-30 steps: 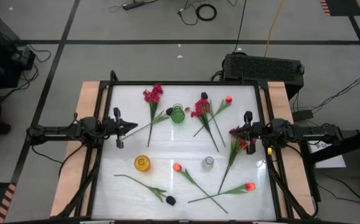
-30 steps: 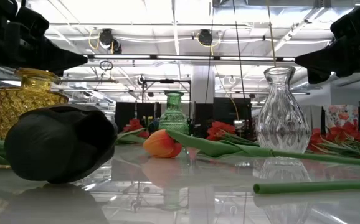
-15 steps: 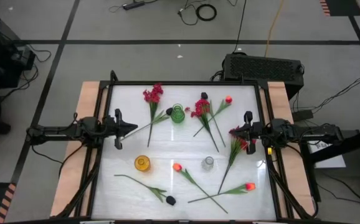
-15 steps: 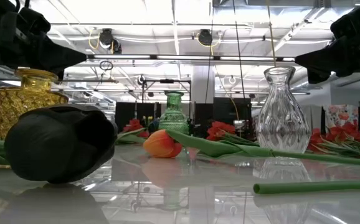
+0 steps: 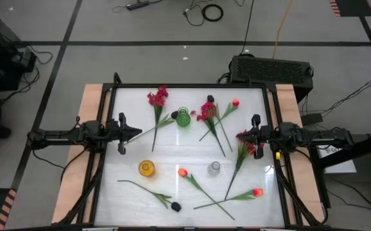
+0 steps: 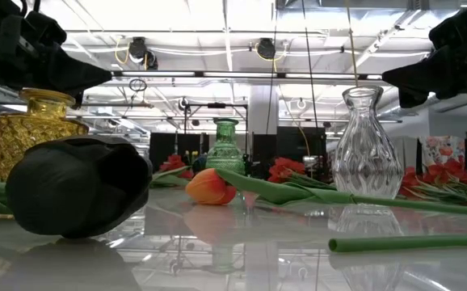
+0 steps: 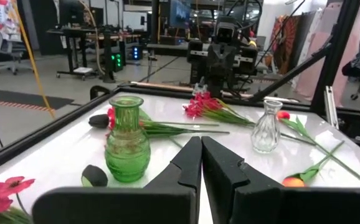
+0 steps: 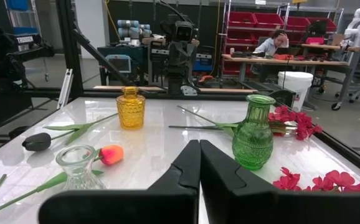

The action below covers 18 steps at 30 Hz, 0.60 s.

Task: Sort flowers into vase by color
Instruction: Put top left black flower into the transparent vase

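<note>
Long green-stemmed flowers lie flat on the white table [image 5: 128, 192]. Crimson sprays [image 5: 158, 97] [image 5: 207, 112] [image 5: 246, 141] are toward the far side and right. Orange tulip buds [image 5: 235, 102] [image 5: 182, 172] [image 5: 257, 192] and black blooms [image 5: 174, 115] [image 5: 175, 206] are scattered among them. A green vase [image 5: 183, 117], an amber vase [image 5: 147, 168] and a clear vase [image 5: 214, 168] stand upright, with nothing in them. My left gripper [image 5: 138, 130] [image 7: 200, 142] hovers shut and level at the left edge. My right gripper [image 5: 243, 135] [image 8: 198, 144] hovers shut at the right edge, above a crimson spray.
A black frame [image 5: 185, 85] rims the table. A black box [image 5: 272, 67] sits beyond the far right corner. In the low view the black bloom [image 6: 80, 186] and a tulip bud [image 6: 211, 186] lie close to the near edge. Bare table shows at centre left.
My left gripper has rolled a little about the line it points along, staying in place and shut. Nothing else has moved.
</note>
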Each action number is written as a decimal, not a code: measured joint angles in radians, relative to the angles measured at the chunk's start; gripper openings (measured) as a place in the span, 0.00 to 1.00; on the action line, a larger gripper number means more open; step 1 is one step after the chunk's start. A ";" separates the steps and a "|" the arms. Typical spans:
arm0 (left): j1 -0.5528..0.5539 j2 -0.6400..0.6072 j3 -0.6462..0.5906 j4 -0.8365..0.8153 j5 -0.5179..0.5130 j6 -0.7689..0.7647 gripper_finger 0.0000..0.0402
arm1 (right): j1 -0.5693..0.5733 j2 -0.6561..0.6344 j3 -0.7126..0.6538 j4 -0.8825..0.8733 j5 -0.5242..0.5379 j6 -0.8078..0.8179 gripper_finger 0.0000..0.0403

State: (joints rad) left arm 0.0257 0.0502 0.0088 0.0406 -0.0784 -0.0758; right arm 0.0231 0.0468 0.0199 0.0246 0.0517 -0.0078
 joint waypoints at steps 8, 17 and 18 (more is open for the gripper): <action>0.000 0.017 0.174 -0.131 -0.005 0.029 0.01 | 0.000 0.000 0.000 0.002 -0.001 0.082 0.00; 0.000 0.186 0.604 -0.364 0.039 0.061 0.01 | 0.000 0.000 0.000 -0.012 -0.002 0.209 0.00; 0.000 0.218 0.663 -0.394 0.051 0.081 0.00 | 0.000 0.000 0.000 -0.012 -0.002 0.210 0.00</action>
State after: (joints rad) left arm 0.0257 0.2682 0.6722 -0.3536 -0.0276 0.0053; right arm 0.0235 0.0470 0.0200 0.0128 0.0502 0.2019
